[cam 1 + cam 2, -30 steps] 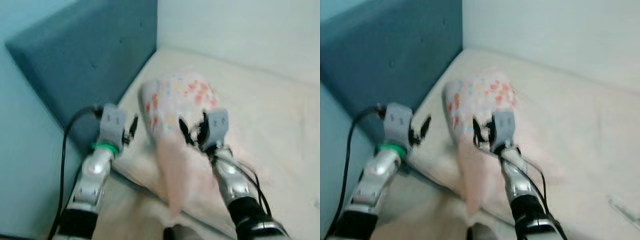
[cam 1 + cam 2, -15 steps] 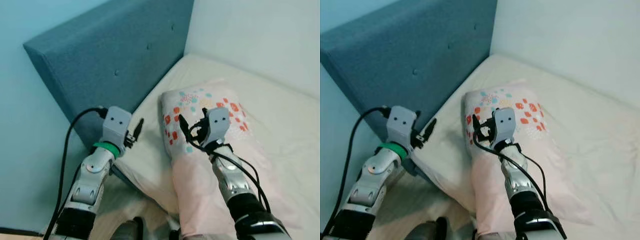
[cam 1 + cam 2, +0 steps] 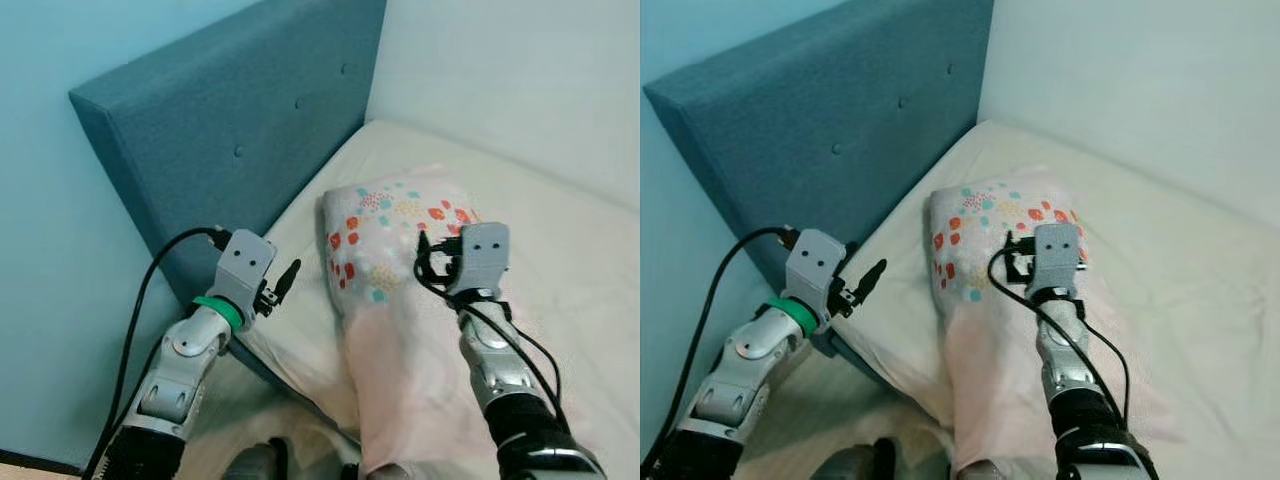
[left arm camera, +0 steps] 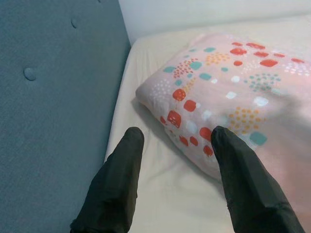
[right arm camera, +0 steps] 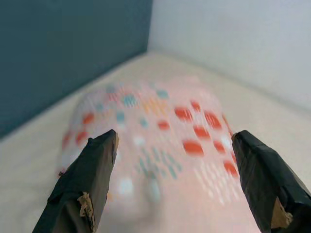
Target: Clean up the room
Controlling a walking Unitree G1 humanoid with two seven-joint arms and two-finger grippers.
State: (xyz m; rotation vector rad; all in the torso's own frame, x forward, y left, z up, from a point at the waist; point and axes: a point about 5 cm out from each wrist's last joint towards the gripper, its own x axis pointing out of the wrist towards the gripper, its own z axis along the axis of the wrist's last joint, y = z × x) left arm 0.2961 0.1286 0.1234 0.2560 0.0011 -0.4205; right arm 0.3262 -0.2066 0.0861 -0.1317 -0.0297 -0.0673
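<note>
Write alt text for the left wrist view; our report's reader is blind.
The open left claw hovers over a cream bed sheet, its two black fingers pointing at a pink pillow with red and teal spots. A blue padded headboard stands beside it.

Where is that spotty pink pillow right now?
The pillow lies on the bed near its head, close to the blue headboard, in front of the robot's right gripper.

Soft, even daylight is filling the room, with no glare showing. The pillow (image 4: 228, 82) is casting a faint shadow onto the bed (image 4: 146, 141) beside it. Both head views are looking sharp. In the right wrist view the pillow's pattern is smearing with motion blur.
</note>
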